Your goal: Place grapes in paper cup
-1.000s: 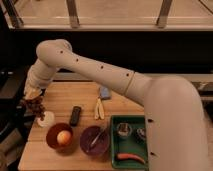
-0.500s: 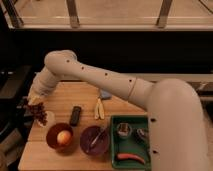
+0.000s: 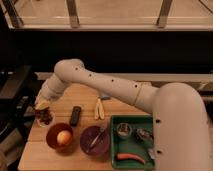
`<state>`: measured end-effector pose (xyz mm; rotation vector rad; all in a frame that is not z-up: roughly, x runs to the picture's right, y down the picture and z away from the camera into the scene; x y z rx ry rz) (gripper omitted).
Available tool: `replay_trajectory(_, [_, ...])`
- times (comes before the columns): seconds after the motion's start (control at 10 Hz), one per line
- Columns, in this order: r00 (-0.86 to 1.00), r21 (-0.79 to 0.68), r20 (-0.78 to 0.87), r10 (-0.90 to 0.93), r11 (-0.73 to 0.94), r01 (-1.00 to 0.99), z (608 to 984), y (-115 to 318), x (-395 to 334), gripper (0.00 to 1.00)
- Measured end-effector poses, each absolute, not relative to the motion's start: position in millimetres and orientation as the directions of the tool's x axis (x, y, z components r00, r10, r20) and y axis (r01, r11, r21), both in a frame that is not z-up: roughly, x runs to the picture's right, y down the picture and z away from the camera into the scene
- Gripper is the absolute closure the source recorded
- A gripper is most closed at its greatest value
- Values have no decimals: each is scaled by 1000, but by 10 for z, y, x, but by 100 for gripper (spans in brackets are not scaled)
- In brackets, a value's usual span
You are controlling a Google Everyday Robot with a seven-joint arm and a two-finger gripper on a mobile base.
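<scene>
1. Gripper (image 3: 43, 106) sits at far left of wooden table (image 3: 125, 106), approx 9 o'clock from table centre, at the end of the white arm (image 3: 107, 87) reaching in from the right.
2. Jaw state: can't tell; the wrist hides them.
3. Grapes (image 3: 45, 118) are directly under gripper, dark reddish-purple cluster, touching or just below it. They sit over the paper cup (image 3: 40, 121), of which only a pale rim bit shows; can't tell if grapes rest inside.
4. Orange-brown bowl (image 3: 59, 138) w/ pale orange ball (image 3: 63, 137) lies at 5 o'clock of grapes, just beside.
5. Black remote-like bar (image 3: 75, 115) at 3 o'clock of grapes, near.
6. Purple bowl (image 3: 95, 140) w/ utensil inside, right of orange-brown bowl.
7. Banana (image 3: 99, 108) approx table centre.
8. Green tray (image 3: 131, 145) at 4 o'clock of table, holding metal cup (image 3: 123, 130) and carrot (image 3: 130, 157).
</scene>
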<state>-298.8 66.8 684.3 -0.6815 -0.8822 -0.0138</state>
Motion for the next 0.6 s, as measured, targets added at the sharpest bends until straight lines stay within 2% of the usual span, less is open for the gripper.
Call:
replay_trajectory(0.1, [650, -555, 708, 277, 787, 269, 6906, 698, -2952, 27])
replay_trajectory(0.2, [648, -563, 704, 289, 784, 261, 6942, 713, -2933, 24])
replay_trajectory(0.6, [642, -565, 707, 297, 783, 259, 6959, 721, -2935, 24])
